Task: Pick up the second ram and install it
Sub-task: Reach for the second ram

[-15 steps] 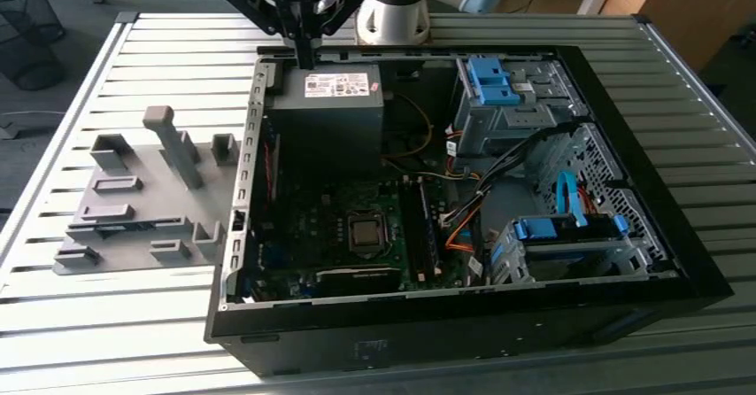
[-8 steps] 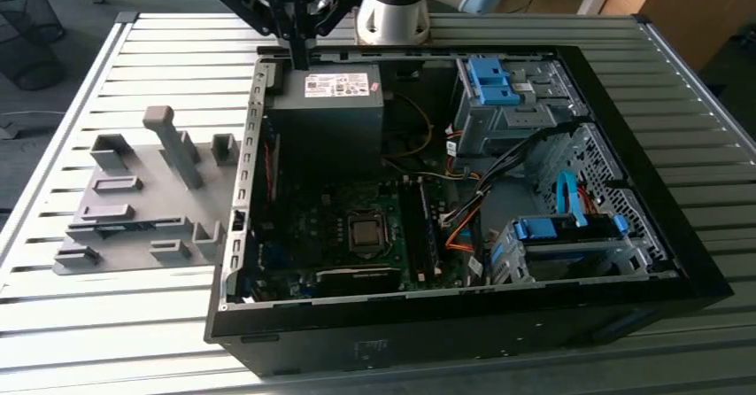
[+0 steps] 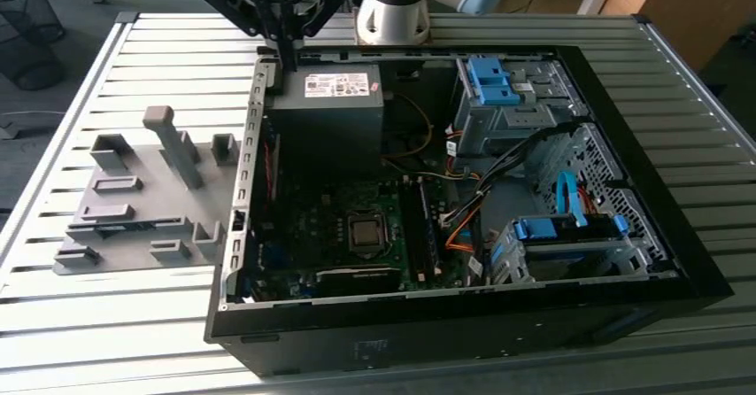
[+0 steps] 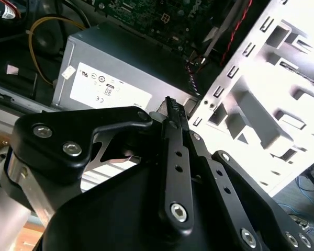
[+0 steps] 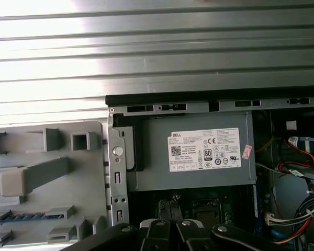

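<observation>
Hovering 2 fingers [image 3: 283,56], closed, over 1 case [image 3: 697,275]

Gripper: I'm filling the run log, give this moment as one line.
gripper shut, nothing seen held | hovering over power supply corner, by case wall | grey fixture beside case

Slatted table [image 3: 106,329] with computer case [image 3: 473,335], grey fixture [image 3: 151,172]

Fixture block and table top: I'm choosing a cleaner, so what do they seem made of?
The fixture block looks like matte grey plastic, possibly printed: its colour is dull and even, with no glare. The table top looks like bare metal, likely aluminium: its pale ribbed slats have a bright sheen.
</observation>
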Robot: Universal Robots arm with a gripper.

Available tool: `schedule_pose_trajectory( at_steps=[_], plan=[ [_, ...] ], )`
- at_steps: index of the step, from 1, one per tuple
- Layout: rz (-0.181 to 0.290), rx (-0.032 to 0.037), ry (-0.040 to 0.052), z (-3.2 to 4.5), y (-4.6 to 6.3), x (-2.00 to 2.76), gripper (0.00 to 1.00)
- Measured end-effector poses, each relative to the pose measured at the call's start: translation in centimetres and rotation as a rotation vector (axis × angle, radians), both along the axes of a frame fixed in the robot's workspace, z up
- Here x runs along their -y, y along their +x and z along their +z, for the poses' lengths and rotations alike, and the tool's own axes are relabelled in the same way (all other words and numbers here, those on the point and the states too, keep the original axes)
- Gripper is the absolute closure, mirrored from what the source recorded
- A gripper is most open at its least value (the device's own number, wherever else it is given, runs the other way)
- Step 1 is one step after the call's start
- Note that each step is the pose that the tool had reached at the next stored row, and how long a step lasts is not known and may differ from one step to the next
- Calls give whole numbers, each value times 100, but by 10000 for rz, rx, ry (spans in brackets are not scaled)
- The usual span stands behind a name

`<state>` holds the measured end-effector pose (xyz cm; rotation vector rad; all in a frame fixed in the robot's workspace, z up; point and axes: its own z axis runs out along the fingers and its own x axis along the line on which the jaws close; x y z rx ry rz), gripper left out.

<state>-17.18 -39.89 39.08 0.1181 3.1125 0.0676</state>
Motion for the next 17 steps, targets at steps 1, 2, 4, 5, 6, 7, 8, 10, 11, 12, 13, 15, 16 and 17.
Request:
schedule_pose_trajectory(
  at_steps=[1, 2, 4, 5, 6, 7, 8, 10, 11, 12, 13, 15, 16, 17],
  plan=[
    [0, -1, 0, 0, -18, 0, 89],
    [1, 0, 0, -1, -36, 0, 89],
    [1, -1, 0, -3, -73, 0, 89],
    [1, 0, 0, -4, -91, 0, 89],
    [0, 0, 0, -5, -111, 0, 89],
    [0, 0, 0, -6, -131, 0, 89],
    [0, -1, -1, -7, -150, 0, 89],
    [0, 0, 0, -10, -186, 0, 89],
    [0, 0, 0, -11, -203, 0, 89],
    [0, 0, 0, -13, -222, 0, 89],
    [1, 0, 0, -14, -239, 0, 89],
    [1, 0, 0, -17, -274, 0, 89],
    [1, -1, 0, -18, -292, 0, 89],
    [0, 0, 0, -19, -309, 0, 89]
  ],
)
